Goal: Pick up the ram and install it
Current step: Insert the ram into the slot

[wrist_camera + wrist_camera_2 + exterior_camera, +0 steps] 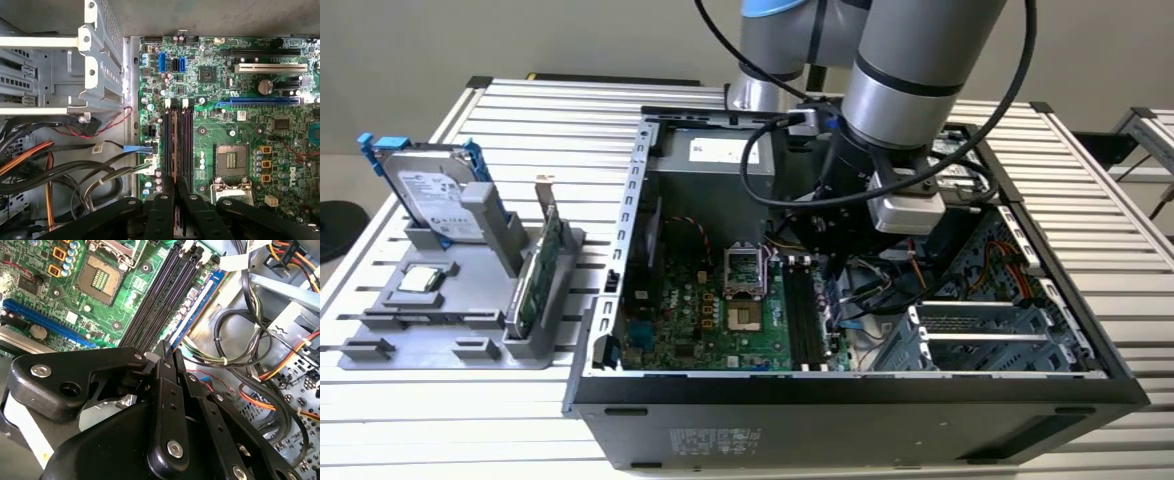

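The gripper (175,192) is clenched on the ram (175,145), held edge-down directly over the memory slots (186,145). Its long axis runs parallel to them.

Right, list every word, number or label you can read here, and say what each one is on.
Nothing can be quoted; all print is too small or blurred.
Label on the hard drive: unreadable.
White sticker inside the case, at its far end in the exterior view: unreadable.
Case sticker on the outer wall: unreadable.
Markings on the motherboard: unreadable.
The ram, edge-on in the gripper: no label face shows.
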`<state>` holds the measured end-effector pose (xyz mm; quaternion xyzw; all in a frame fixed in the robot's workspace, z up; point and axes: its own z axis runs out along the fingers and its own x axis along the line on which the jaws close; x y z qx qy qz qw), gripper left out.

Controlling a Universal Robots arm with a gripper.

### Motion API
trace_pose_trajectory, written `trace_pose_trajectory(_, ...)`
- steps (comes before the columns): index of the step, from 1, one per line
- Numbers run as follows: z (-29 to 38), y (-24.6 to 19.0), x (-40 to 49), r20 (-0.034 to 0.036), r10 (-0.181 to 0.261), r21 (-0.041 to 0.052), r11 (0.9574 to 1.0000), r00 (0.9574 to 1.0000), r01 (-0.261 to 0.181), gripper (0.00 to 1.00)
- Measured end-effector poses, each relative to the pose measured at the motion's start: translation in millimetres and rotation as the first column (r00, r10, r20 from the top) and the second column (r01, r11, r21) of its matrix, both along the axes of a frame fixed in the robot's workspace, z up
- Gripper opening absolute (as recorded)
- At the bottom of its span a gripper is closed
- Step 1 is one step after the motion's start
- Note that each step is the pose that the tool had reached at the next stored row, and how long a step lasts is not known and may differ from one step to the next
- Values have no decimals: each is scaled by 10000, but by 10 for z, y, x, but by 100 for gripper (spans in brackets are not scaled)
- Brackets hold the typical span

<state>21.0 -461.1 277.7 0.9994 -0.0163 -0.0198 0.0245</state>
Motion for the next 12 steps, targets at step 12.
trace_pose_trajectory(12,-113,0,-7,-11,1,-47,10000,10000,-1,0)
